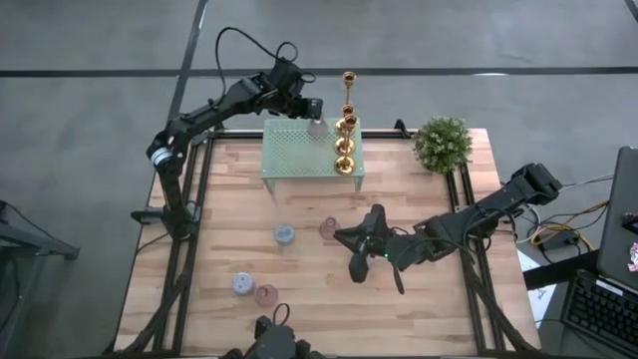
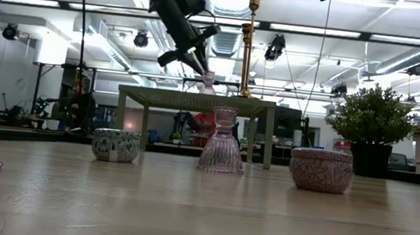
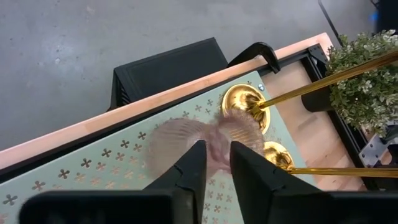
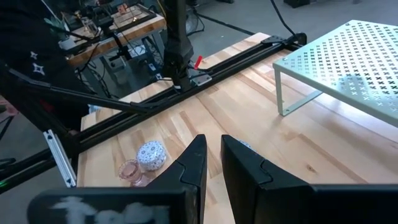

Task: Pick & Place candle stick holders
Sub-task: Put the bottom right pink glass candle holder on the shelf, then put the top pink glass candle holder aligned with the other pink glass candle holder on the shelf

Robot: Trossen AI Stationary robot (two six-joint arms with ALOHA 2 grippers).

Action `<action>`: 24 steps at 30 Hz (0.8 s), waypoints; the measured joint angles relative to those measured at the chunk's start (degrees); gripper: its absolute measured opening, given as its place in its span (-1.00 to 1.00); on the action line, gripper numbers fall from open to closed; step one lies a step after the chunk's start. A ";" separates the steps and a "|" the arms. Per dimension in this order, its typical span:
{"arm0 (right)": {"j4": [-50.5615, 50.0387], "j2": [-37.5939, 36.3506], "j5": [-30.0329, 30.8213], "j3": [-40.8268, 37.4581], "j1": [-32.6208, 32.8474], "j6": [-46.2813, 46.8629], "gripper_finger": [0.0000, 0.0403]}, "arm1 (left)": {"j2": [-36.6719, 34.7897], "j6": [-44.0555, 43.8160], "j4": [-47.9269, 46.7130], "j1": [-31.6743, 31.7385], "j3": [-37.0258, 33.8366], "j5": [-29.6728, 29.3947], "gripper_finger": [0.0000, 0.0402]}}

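Gripping ribbed pink glass holder (image 3: 214,140), left pincer (image 3: 216,163) over perforated green rack (image 3: 93,168)

The rack (image 1: 299,150) is pale green with little cross-shaped holes. The tall candlesticks (image 1: 345,125) are shiny gold. The plant (image 1: 443,144) is green. The table (image 1: 449,309) is light striped wood. One small holder (image 2: 222,141) looks pink, maybe see-through.
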 joint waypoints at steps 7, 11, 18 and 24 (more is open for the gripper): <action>0.00 0.00 0.09 0.00 0.00 0.02 -0.79 | -0.06 -1.01 1.32 -0.02 0.00 0.10 -0.46; 0.00 0.00 0.09 0.00 0.00 0.42 -0.79 | -0.89 0.33 -0.96 0.00 0.00 1.26 -0.44; -0.36 0.00 0.18 0.00 -0.05 1.53 -0.79 | -2.92 8.33 -6.62 -0.22 0.00 1.27 -0.45; -1.72 0.00 1.62 0.00 -0.32 3.42 -0.79 | -5.48 10.95 -13.89 -1.08 0.00 1.31 -0.45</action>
